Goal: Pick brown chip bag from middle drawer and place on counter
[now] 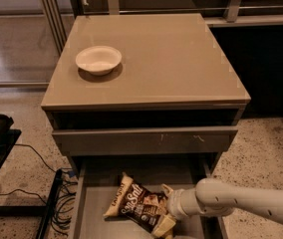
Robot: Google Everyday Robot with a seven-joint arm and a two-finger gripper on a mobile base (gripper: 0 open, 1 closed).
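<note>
1. The tool (167, 211) is low in the open drawer (97, 203), at the right end of the chip bag (135, 208) and touching it. It meets the bag end-on, and it is open, not grasping the bag.
2. The surface (156, 59) is the matte taupe top of the cabinet (62, 119), well above the tool. It fills most of the upper half of the view.
3. The open drawer is pulled out at the bottom of the cabinet. It is grey, with a flat bottom and thin side walls.
4. The shut drawer (131, 141) sits just above it. Its front carries small white scratches right of centre.
5. The arm (241, 203), pale and rounded, comes in from the right edge. It passes over the open drawer's right wall to reach the tool.
6. The chip bag lies flat on the bottom of the open drawer, slanted from upper left to lower right. It is dark brown with cream ends and white lettering. Its left part lies clear of the tool.
7. The bowl (98, 59), white and upright, stands on the left part of the surface, well apart from the bag.
8. Dark cables (62, 203) lie on the speckled floor (266, 153) left of the cabinet.
</note>
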